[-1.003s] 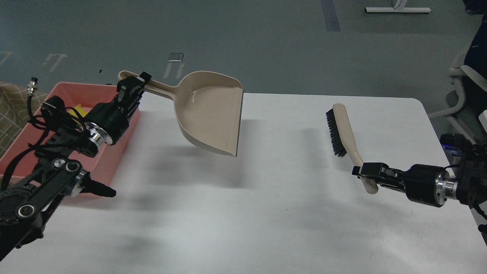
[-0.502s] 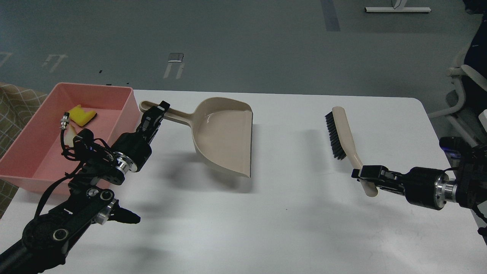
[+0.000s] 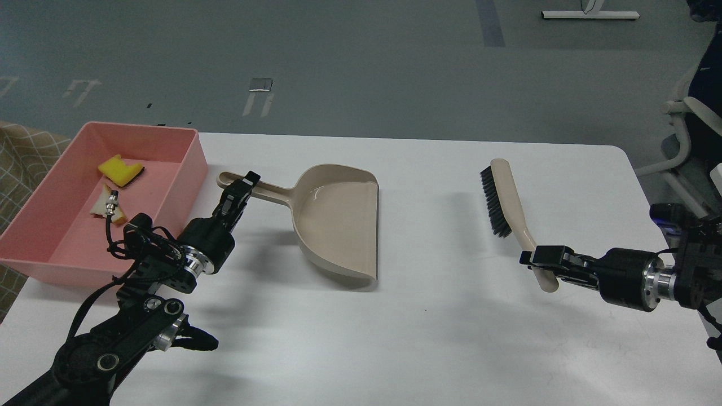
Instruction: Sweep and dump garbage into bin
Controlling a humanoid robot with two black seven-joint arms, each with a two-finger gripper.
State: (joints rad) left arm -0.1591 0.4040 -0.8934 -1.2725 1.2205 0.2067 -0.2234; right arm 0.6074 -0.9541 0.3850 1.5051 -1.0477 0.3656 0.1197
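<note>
The pink bin (image 3: 186, 163) stands at the table's far left. In it lie the yellow sponge piece (image 3: 119, 170) and the white bread wedge (image 3: 104, 203). My left gripper (image 3: 241, 189) is shut on the handle of the beige dustpan (image 3: 338, 217), which is held low above the table, right of the bin, and looks empty. My right gripper (image 3: 537, 262) is shut on the handle end of the beige brush (image 3: 505, 194), with black bristles facing left, held at the table's right side.
The white table (image 3: 428, 327) has its right edge near my right arm. A white chair (image 3: 685, 129) stands beyond the right edge. A patterned cloth (image 3: 22, 163) lies left of the bin.
My left gripper has carried the dustpan from above the bin down and to the right low above the table. The two scraps now show in the bin. The brush has barely moved.
</note>
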